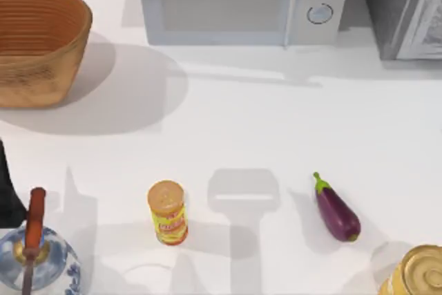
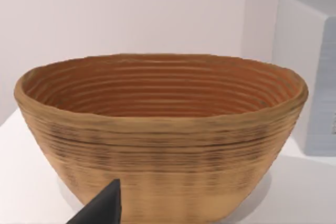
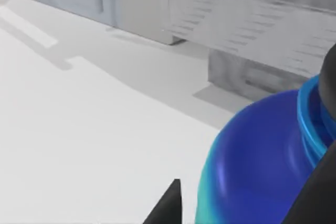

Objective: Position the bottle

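Note:
The bottle (image 3: 262,171) looms close in the right wrist view, blue with a cyan lower body and a bright cyan ring under its neck. My right gripper (image 3: 244,203) is shut on it, one dark finger (image 3: 169,205) on one side and the other finger (image 3: 315,192) against the neck side. The bottle hangs above the white table, near the microwave and the grey appliance. In the left wrist view one dark fingertip (image 2: 105,205) of my left gripper points at the wicker basket (image 2: 157,129). A dark part of the left arm (image 1: 5,195) sits at the top view's left edge.
The basket (image 1: 38,43) stands at the back left, the microwave (image 1: 242,1) at the back middle and a grey appliance (image 1: 407,8) at the back right. Along the front are a blue-and-white vessel (image 1: 34,260), a yellow can (image 1: 168,213), an eggplant (image 1: 336,211) and a gold tin (image 1: 418,274).

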Available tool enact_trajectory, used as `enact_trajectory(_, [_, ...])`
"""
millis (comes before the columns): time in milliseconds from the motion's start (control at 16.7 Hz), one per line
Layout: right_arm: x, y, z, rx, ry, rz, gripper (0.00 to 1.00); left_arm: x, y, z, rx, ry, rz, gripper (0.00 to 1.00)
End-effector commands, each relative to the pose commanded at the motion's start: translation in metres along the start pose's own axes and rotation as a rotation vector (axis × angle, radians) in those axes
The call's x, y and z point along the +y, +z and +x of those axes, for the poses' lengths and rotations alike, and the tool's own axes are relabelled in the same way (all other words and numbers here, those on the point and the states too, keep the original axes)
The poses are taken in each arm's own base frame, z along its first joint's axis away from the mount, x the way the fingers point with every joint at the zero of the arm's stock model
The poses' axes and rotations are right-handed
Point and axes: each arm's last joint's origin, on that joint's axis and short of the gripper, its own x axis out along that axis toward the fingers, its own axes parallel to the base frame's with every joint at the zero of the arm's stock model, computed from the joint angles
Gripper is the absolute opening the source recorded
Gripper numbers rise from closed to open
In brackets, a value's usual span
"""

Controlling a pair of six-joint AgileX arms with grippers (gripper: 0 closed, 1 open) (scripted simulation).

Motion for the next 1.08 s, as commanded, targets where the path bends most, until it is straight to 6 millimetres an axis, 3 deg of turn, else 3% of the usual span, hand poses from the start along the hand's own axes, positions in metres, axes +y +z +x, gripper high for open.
enact_trajectory(420, [-0.0060,0.0025,-0.0082,-0.019,-0.026,-0.018,0.00,0.0000,0.0000,0.0000,0.000,0.000,0.000,1.00])
enact_trajectory(1080, [-0.0060,0.0025,-0.0082,-0.019,-0.026,-0.018,0.83,0.0000,0.0000,0.0000,0.000,0.000,0.000,1.00])
